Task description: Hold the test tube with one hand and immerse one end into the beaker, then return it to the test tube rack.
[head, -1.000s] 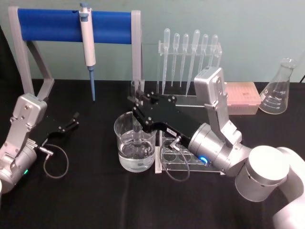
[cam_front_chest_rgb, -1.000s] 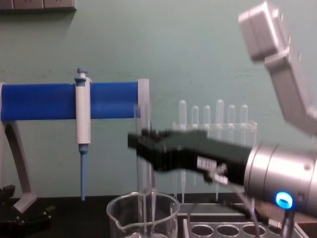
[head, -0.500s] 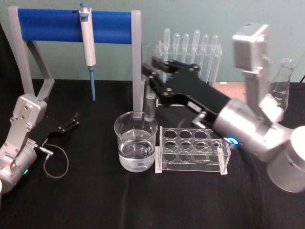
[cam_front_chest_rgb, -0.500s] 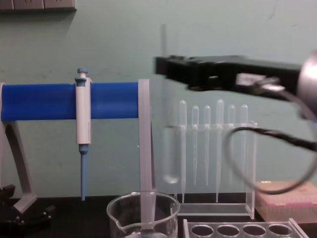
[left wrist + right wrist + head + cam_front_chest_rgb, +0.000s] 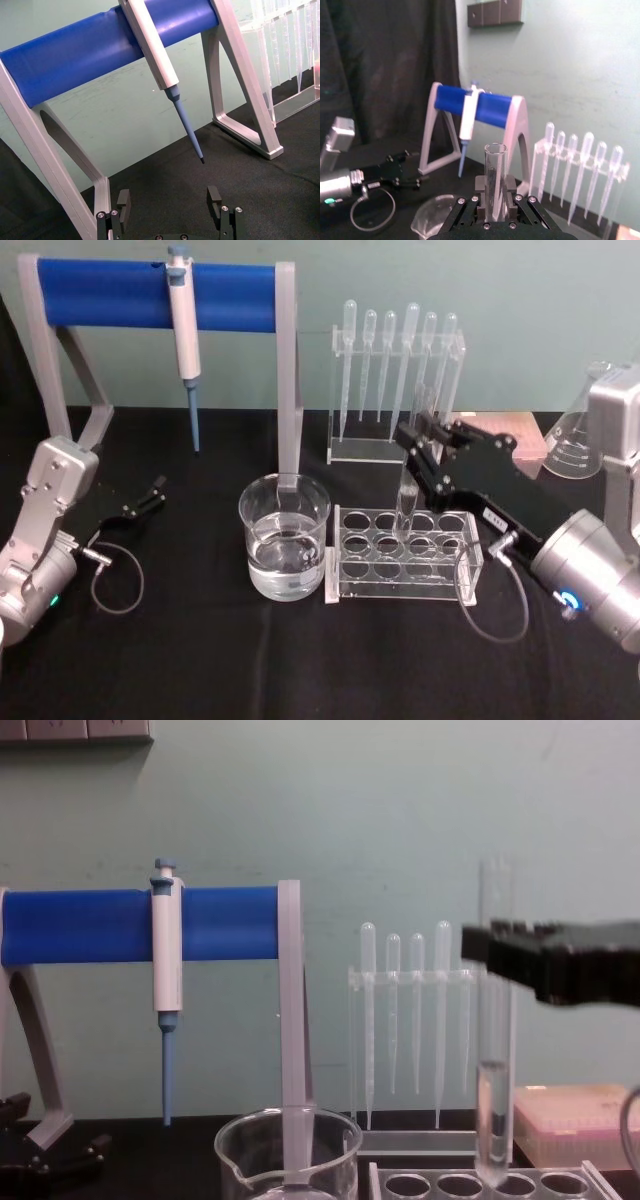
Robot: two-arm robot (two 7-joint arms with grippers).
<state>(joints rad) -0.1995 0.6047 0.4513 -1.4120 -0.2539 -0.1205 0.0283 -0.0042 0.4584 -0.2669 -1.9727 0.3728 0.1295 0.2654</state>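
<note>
My right gripper (image 5: 418,442) is shut on the test tube (image 5: 407,502), holding it upright at mid-height. In the chest view the test tube (image 5: 493,1110) hangs with its round bottom just above a hole of the clear rack (image 5: 455,1184), beside the right gripper (image 5: 492,952). The right wrist view shows the test tube (image 5: 495,172) standing open end up between the ridged fingers (image 5: 482,187). The beaker (image 5: 285,538), part-filled with water, stands to the left of the rack, apart from the tube. My left gripper (image 5: 148,496) is held open above the table at the far left, its fingers (image 5: 123,202) spread with nothing between them.
A blue-barred stand (image 5: 150,292) with a hanging pipettor (image 5: 183,325) is at the back left. Behind the rack (image 5: 400,552) stands a pipette holder (image 5: 395,370). A pink tip box (image 5: 575,1120) and a conical flask (image 5: 578,435) sit at the back right.
My right gripper lifted the test tube out of the beaker, carried it to the right, and now holds it lower, over the rack. The left arm has not moved.
</note>
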